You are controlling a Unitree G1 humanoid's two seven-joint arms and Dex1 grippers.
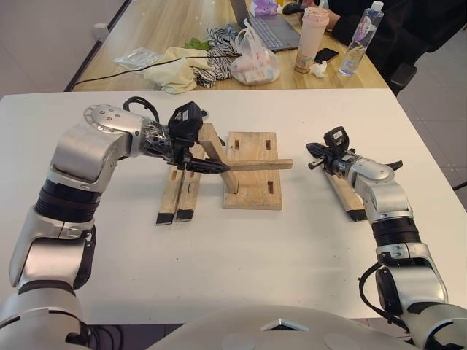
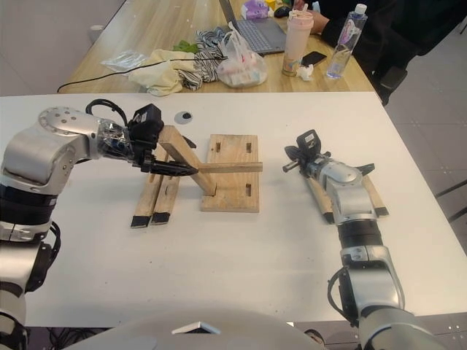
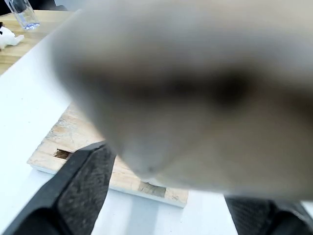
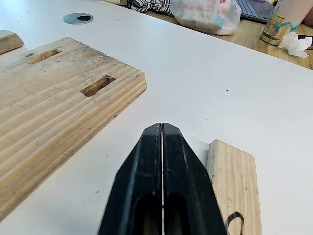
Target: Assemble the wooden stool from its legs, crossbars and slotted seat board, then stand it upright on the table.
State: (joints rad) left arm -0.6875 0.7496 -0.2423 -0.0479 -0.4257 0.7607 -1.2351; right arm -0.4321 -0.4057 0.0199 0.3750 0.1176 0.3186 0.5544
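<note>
The slotted seat board [image 1: 252, 195] lies flat at the table's middle. Over its left edge my left gripper [image 1: 213, 168] is part open around a T-shaped piece, a tilted wooden leg [image 1: 213, 146] with a crossbar [image 1: 263, 165] sticking out to the right above the board. In the left wrist view this piece is a near blur between the fingers [image 3: 73, 191]. Two more legs [image 1: 175, 195] lie side by side left of the board. My right gripper [image 4: 161, 134] is shut on nothing, just right of the board [image 4: 49, 103], with other legs [image 2: 321, 198] under its forearm.
A round cable grommet [image 2: 184, 117] sits in the table behind the left gripper. Beyond the far edge stands a wooden desk with clothes [image 1: 179, 69], a plastic bag [image 1: 254, 62], a cup [image 1: 310, 40], a bottle [image 1: 361, 36] and a laptop.
</note>
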